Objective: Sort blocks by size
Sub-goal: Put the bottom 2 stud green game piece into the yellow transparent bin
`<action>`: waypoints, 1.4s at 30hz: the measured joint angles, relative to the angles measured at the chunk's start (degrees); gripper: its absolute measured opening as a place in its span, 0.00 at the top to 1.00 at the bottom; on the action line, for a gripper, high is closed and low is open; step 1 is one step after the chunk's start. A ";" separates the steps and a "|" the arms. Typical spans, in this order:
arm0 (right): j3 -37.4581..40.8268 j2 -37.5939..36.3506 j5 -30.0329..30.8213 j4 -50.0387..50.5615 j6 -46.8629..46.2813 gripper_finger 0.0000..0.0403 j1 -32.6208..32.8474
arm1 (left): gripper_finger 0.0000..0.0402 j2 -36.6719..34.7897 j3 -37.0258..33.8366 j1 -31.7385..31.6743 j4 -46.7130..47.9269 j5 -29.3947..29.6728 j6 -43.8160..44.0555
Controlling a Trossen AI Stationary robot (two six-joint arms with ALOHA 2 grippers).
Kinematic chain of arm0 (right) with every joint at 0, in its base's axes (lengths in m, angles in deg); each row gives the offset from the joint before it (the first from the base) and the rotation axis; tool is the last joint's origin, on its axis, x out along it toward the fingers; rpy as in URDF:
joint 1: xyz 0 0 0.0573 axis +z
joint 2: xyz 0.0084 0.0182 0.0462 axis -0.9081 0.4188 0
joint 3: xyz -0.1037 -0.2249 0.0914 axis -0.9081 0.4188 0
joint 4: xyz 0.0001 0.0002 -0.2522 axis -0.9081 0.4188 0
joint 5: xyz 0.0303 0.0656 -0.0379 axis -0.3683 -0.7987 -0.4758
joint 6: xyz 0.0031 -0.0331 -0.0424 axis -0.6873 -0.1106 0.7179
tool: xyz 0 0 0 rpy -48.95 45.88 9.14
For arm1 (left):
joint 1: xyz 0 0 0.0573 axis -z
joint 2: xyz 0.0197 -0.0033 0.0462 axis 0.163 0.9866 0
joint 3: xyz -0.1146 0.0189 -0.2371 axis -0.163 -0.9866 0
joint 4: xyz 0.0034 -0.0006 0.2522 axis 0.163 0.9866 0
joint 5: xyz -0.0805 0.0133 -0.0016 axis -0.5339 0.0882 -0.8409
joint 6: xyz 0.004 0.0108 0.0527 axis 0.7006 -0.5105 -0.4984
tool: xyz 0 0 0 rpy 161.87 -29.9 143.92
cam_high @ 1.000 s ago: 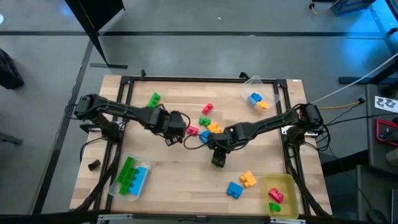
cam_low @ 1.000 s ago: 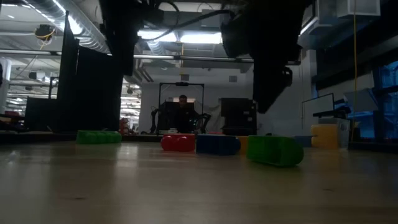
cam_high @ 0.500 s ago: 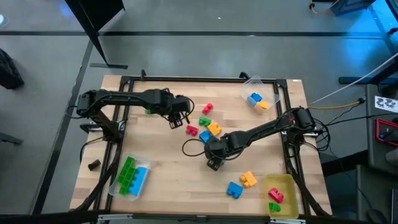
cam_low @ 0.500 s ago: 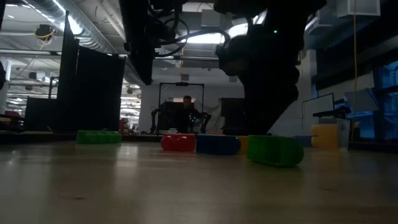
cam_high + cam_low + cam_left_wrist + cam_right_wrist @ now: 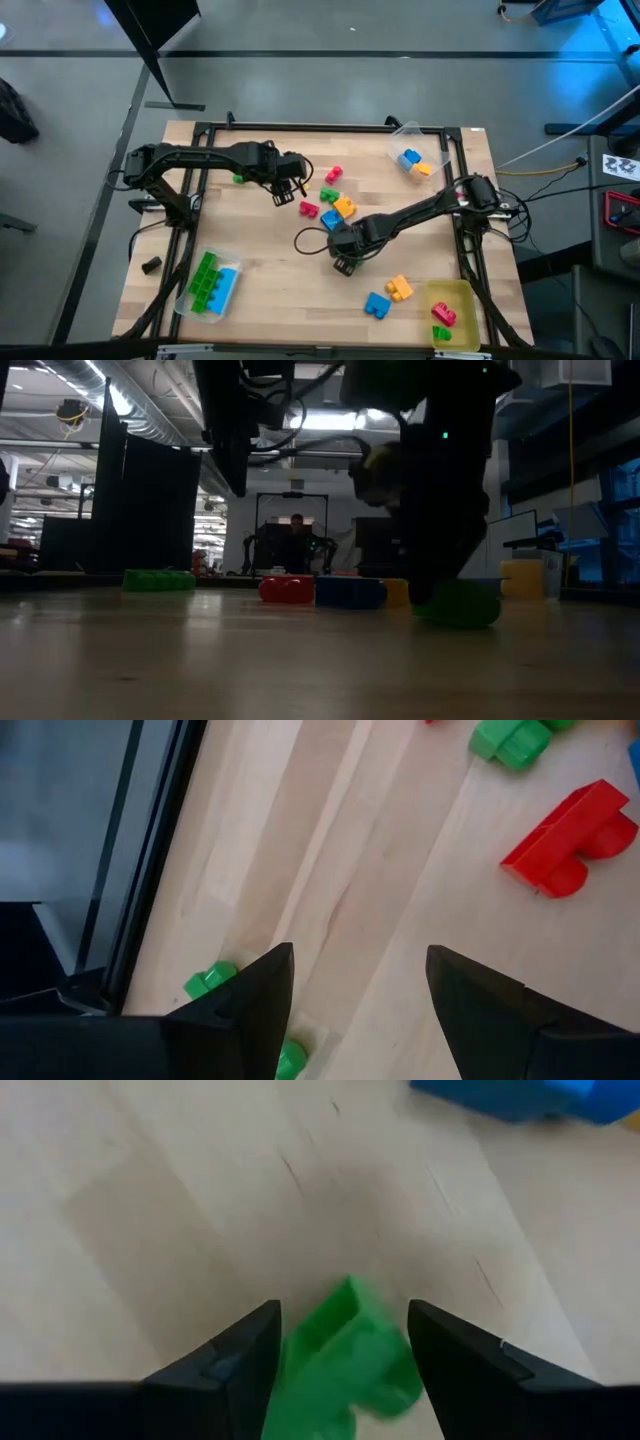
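High view: my right gripper (image 5: 345,262) is low over a green block at mid-table; open room toward the near edge, the loose blocks (image 5: 336,203) crowd just behind it. My left gripper (image 5: 290,186) hangs over the far-left part, beside a red block (image 5: 309,210). Trays sit at three corners, all well apart from me.
Low view: my right gripper (image 5: 440,575) is down at a green block (image 5: 460,602) on the table (image 5: 200,660).
Left wrist view: my fingers (image 5: 255,995) are part open over bare wood, holding nothing.
Right wrist view: my fingers (image 5: 235,1355) are parted, the green block (image 5: 345,1350) between them; whether they touch it, I cannot tell.
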 joint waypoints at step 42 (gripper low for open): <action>-15.02 1.52 -13.83 27.48 8.86 0.94 0.03 | 0.47 0.00 0.02 -0.94 -1.93 -1.44 -1.28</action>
